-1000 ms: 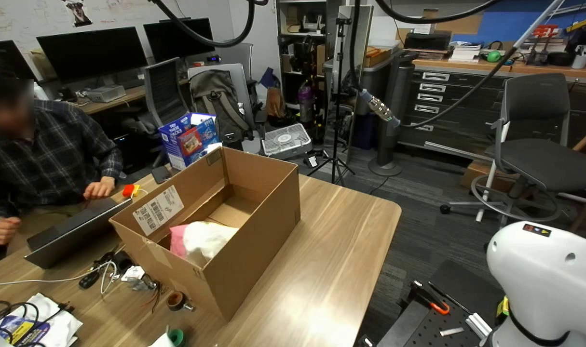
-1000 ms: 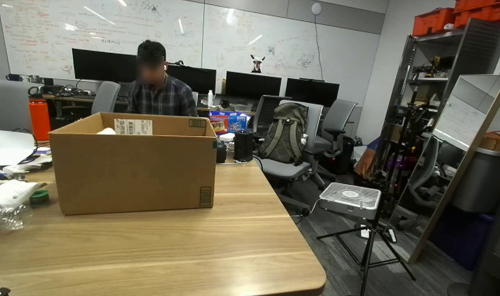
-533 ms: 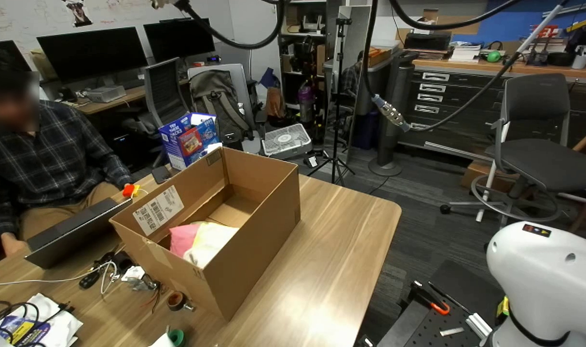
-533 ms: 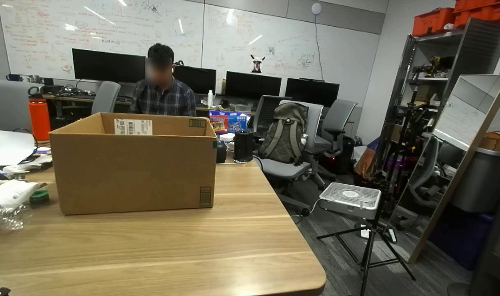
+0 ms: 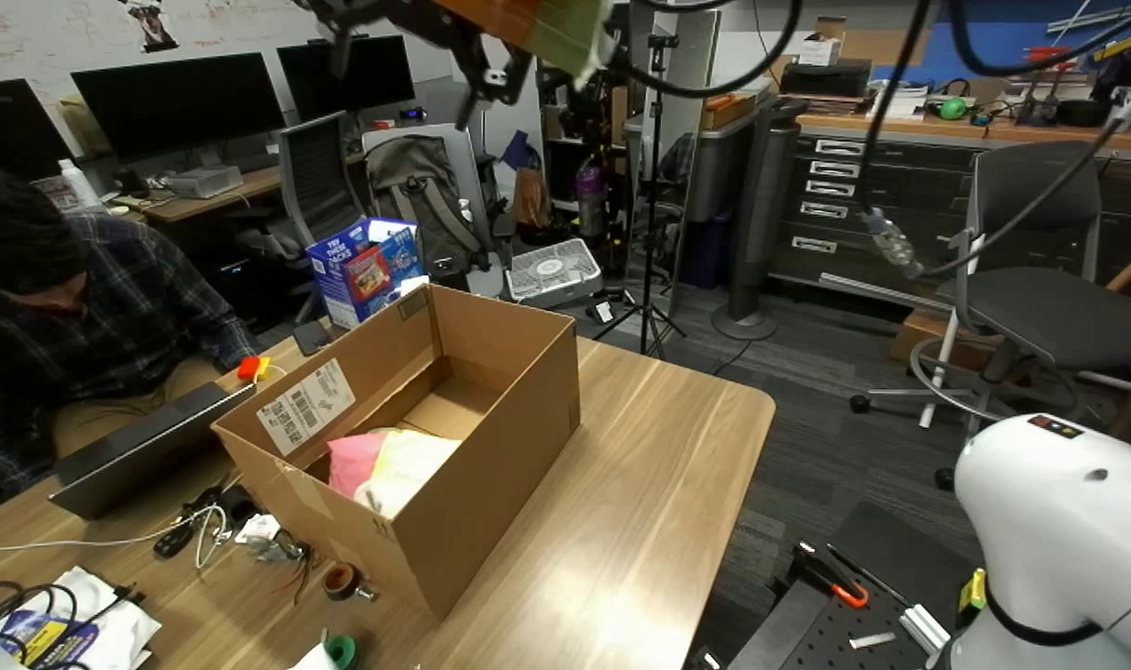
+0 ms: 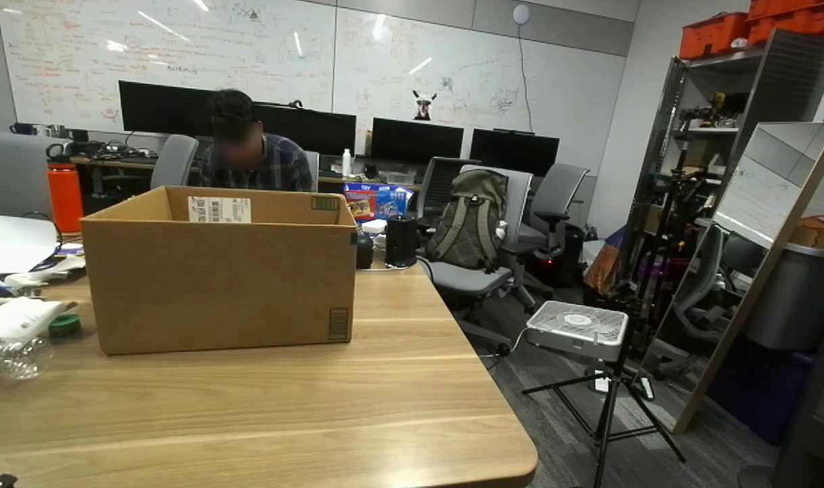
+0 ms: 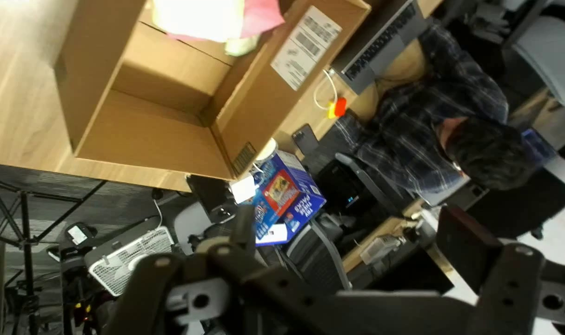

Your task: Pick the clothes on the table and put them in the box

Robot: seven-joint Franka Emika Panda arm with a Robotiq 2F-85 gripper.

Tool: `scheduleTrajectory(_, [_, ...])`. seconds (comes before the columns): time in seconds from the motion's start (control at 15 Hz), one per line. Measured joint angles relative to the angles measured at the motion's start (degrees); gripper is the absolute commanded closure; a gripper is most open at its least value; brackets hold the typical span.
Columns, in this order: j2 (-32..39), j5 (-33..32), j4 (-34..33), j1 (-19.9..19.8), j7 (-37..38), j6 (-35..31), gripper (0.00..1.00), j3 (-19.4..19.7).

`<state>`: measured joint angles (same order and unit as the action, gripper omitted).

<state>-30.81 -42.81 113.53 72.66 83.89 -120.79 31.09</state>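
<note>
I read the surface (image 5: 667,437) as smooth, glossy, grained wood; the box (image 5: 500,470) as matt cardboard with a paper label (image 5: 306,406); the clothes (image 5: 390,467) as soft cloth; the arm (image 5: 1058,521), near right, as smooth, plastic-like casing; my distant tool (image 7: 352,230) as matt, with metal fittings (image 7: 554,302).

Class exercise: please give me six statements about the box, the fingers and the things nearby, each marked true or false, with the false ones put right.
1. The box stands on the table. True.
2. The fingers hold a garment. False: the fingers are open, holding nothing.
3. The pink garment lies inside the box. True.
4. The laptop is shut. False: the laptop is open; its keyboard shows in the wrist view.
5. The label is on the inside of the box. True.
6. The backpack lies on the table. False: the backpack rests on a chair.
</note>
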Motion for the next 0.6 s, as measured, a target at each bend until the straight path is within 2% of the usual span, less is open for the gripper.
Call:
scheduleTrajectory(0.13, [-2.8,5.8,5.6,-9.1,-7.8,0.6,0.0,-5.2])
scheduleTrajectory(0.27, [-6.5,8.2,10.7,-13.7,-13.9,2.4,0.0,-6.8])
scheduleTrajectory(0.33, [-8.1,11.2,13.4,-17.8,-18.3,2.5,0.0,-8.3])
scheduleTrajectory(0.4, [-10.3,11.9,15.8,-20.3,-21.9,3.5,0.0,-8.6])
scheduleTrajectory(0.6, [-15.4,11.8,19.6,-19.6,-24.4,5.0,0.0,-6.8])
